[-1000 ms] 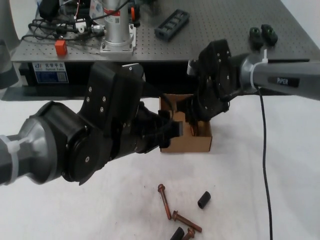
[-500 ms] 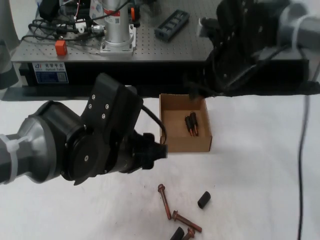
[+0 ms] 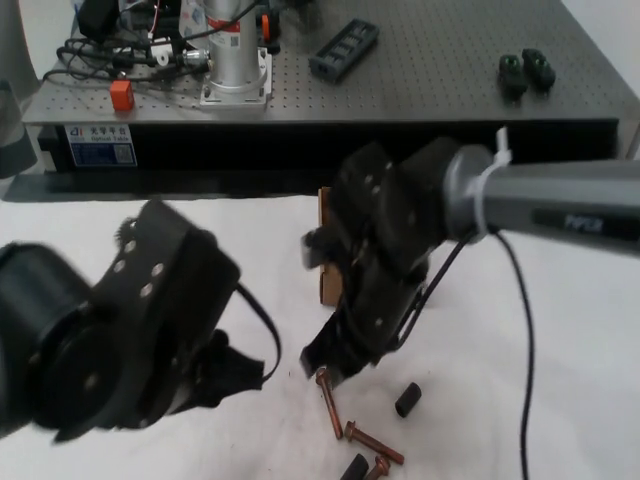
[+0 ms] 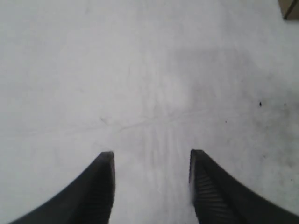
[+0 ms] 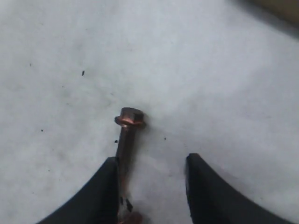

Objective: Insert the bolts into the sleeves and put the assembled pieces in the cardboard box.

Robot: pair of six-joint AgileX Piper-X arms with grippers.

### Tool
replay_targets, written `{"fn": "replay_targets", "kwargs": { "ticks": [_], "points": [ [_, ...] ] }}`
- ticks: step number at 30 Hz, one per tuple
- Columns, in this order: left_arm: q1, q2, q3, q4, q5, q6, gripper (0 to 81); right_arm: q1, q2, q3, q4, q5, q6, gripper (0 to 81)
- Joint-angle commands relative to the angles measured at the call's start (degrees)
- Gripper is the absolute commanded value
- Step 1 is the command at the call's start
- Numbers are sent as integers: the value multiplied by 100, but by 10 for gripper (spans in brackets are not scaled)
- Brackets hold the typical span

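Right gripper (image 5: 152, 163): fingers apart, nothing clamped, low over the white mat (image 4: 140, 70) on the near side of the cardboard box (image 3: 325, 288). You have one copper bolt (image 5: 127, 135) lying flat there, its head clear of both fingers and its shank running along one finger's inner edge; contact can't be told. A second bolt (image 3: 373, 444) lies farther from the box, with a black sleeve (image 3: 407, 399) near it. Left gripper (image 4: 152, 156): fingers apart, empty, over bare mat, near-left of the box.
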Motion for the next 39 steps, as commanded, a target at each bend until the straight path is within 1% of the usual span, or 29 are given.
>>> {"fn": "replay_targets", "kwargs": {
  "ticks": [1, 8, 10, 11, 13, 14, 15, 17, 20, 22, 24, 28, 30, 32, 35, 36, 38, 39],
  "points": [
    [26, -262, 101, -27, -122, -41, 357, 150, 174, -19, -105, 19, 95, 322],
    [26, -774, 196, -27, -93, -41, 357, 372, 505, -19, -321, 30, 132, 322],
    [26, -791, 196, -27, -53, -30, 357, 387, 579, -19, -294, 154, 132, 302],
    [26, -791, 196, -27, 13, -26, 357, 386, 595, -19, -278, 249, 132, 265],
    [26, -791, 203, -27, 323, 27, 357, 386, 604, -19, -285, 366, 121, 153],
    [26, -791, 203, -27, 465, 64, 357, 386, 604, -19, -352, 366, 76, 70],
    [26, -791, 203, -27, 645, 64, 357, 343, 581, -19, -452, 366, 17, 43],
    [26, -791, 203, -27, 1046, 64, 357, 234, 490, -19, -629, 239, 25, 47],
    [26, -775, 203, -203, 1880, 189, 357, -50, 106, -19, -697, 182, 5, 47],
    [26, -677, 203, -513, 2537, 382, 357, -349, -320, 63, -662, 178, -48, 47],
    [26, -484, 144, -764, 2981, 431, 357, -677, -801, 214, -622, 161, -94, 47],
    [-36, 342, -323, -738, 3582, 709, 357, -1538, -1963, 806, -508, -138, -155, 47],
    [-165, 803, -656, -696, 3813, 941, 357, -1916, -2552, 1227, -374, -175, -222, 47],
    [-422, 1321, -1082, -523, 3843, 1411, 357, -2264, -3058, 1628, -216, -222, -256, 47],
    [-821, 2059, -1749, 189, 3757, 2104, 357, -2686, -3731, 2249, -66, -296, -256, 47],
    [-947, 2300, -1983, 430, 3631, 2208, 357, -2787, -3940, 2453, -45, -296, -256, 47],
    [-1107, 2766, -2366, 967, 2979, 2382, 357, -2931, -4272, 2780, 10, -296, -256, 47],
    [-1133, 2926, -2469, 1111, 2770, 2445, 357, -2964, -4405, 2932, 69, -296, -256, 47]
  ]
}}
